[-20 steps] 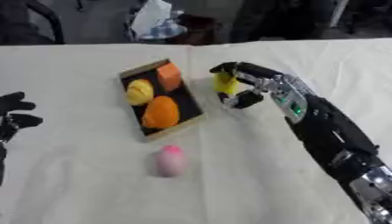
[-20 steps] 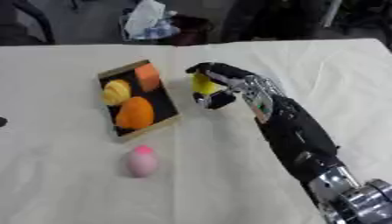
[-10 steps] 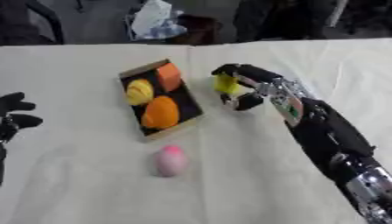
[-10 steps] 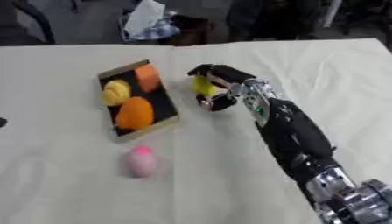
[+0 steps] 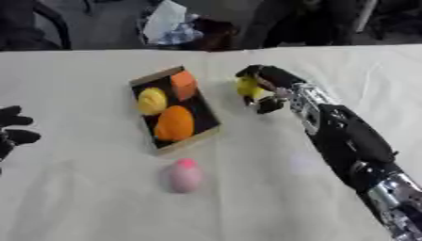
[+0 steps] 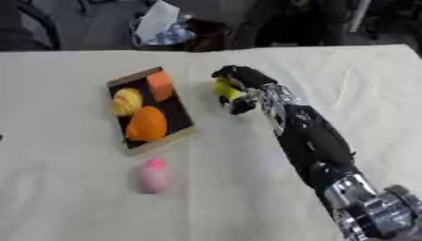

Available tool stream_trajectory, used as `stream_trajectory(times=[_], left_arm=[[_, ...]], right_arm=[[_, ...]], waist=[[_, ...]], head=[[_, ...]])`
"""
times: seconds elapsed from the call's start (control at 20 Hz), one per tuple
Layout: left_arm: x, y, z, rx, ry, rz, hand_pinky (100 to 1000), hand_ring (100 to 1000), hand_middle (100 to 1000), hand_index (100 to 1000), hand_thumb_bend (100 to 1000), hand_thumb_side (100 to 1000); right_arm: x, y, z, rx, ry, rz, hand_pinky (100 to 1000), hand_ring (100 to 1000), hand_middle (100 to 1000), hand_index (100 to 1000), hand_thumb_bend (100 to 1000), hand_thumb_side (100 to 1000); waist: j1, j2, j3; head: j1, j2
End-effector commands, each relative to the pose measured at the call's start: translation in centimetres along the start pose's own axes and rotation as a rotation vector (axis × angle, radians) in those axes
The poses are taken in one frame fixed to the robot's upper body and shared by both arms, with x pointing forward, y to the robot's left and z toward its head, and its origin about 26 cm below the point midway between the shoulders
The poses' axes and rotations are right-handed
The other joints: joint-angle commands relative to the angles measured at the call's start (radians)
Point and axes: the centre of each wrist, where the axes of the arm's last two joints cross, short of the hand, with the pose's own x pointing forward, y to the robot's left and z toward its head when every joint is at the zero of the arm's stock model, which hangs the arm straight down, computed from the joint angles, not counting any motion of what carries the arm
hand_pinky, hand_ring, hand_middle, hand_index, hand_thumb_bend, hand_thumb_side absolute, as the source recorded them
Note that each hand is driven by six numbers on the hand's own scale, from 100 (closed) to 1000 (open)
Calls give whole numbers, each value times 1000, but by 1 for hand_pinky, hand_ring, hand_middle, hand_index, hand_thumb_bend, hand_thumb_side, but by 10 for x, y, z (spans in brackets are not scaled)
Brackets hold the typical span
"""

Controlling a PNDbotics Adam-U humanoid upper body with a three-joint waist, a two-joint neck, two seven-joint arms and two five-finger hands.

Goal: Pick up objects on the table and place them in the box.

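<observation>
So the right hand (image 5: 268, 89) had its fingers curled round a small yellow object (image 5: 247, 87), thumb underneath and fingers hooked over the top. That made sense for something small and roundish, since wrapping it from both sides would keep it from rolling out. I couldn't tell whether it was lifted or resting on the table (image 5: 99, 197); it sat just beside the box's right edge, toward the table's far edge.

The box (image 5: 188, 142) was a shallow dark tray with a pale rim, lying askew in the middle of the table, a bit toward the far side. Inside were three things: an orange block (image 5: 183, 84) at the far end, a yellow round piece (image 5: 151, 100) next to it, and a bigger orange round one (image 5: 174, 123) at the near end. They filled most of the floor, so my guess was the yellow object would need to go in near the close right corner, where some dark bottom showed.

A pink egg-shaped thing (image 5: 184, 175) lay on the table just past the box's near corner, untouched. I'd say it was next in line.

The left hand (image 5: 12, 134) sat at the table's left edge, idle and well out of the way, fingers slack and holding nothing.
</observation>
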Motion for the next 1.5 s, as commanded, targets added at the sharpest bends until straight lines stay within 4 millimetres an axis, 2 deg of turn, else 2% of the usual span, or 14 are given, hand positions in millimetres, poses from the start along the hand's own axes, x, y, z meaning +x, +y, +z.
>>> stream_trajectory(times=[0.05, 0.1, 0.15, 0.25, 0.3, 0.35, 0.4, 0.5, 0.75, 0.95, 1.35, 1.5], left_arm=[[4, 1, -2, -6, -18, -9, 699, 582, 632, 797, 100, 840], [4, 1, -2, -5, -18, -10, 699, 582, 633, 798, 100, 842], [4, 2, -2, -4, -17, -10, 699, 582, 633, 798, 100, 843], [4, 1, -2, -3, -16, -10, 699, 582, 633, 798, 100, 843], [4, 1, -2, -2, -16, -10, 702, 582, 633, 798, 100, 843], [4, 2, -2, -1, -16, -10, 703, 582, 633, 797, 100, 843], [4, 2, -2, 0, -16, -11, 706, 582, 633, 798, 100, 843], [4, 2, -2, 2, -16, -12, 709, 582, 633, 798, 100, 843], [4, 3, -2, 4, -18, -13, 715, 583, 633, 798, 100, 842], [5, 3, -2, 4, -20, -13, 716, 583, 633, 798, 100, 842], [5, 1, -2, -7, -24, -5, 721, 584, 635, 799, 100, 842], [5, 0, -2, -14, -26, -2, 724, 585, 636, 800, 100, 842]], right_arm=[[-2, -5, -1, -23, 38, 52, 749, 785, 720, 829, 139, 100], [-2, -6, -1, -42, 45, 62, 707, 731, 628, 759, 163, 100], [-2, -9, -1, -66, 51, 72, 673, 692, 580, 717, 177, 100], [-1, -13, -1, -116, 58, 87, 649, 664, 546, 687, 184, 100], [-1, -16, -2, -144, 59, 90, 599, 604, 478, 618, 184, 100], [0, -18, -2, -173, 58, 89, 591, 593, 465, 603, 182, 100], [1, -22, -2, -203, 54, 88, 563, 555, 420, 556, 163, 100], [3, -29, -3, -265, 31, 81, 549, 536, 386, 524, 131, 100], [20, -41, -9, -369, -95, 63, 552, 539, 380, 524, 100, 100], [41, -45, -15, -351, -230, 36, 573, 559, 396, 544, 100, 100], [74, -20, -26, -187, -371, -68, 619, 610, 448, 602, 100, 100], [88, -22, -31, -158, -403, -92, 631, 626, 470, 631, 100, 100]], waist=[[15, -24, 1], [15, -24, 1], [15, -24, 1], [14, -24, 1], [14, -24, 1], [14, -24, 1], [13, -24, 1], [12, -24, 0], [9, -25, -2], [9, -25, -1], [12, -24, 7], [13, -23, 13]], head=[[-2, -17], [-1, -17], [-1, -17], [-1, -17], [-1, -17], [-1, -17], [-1, -17], [0, -16], [2, -17], [-1, -16], [-13, -18], [-20, -19]])
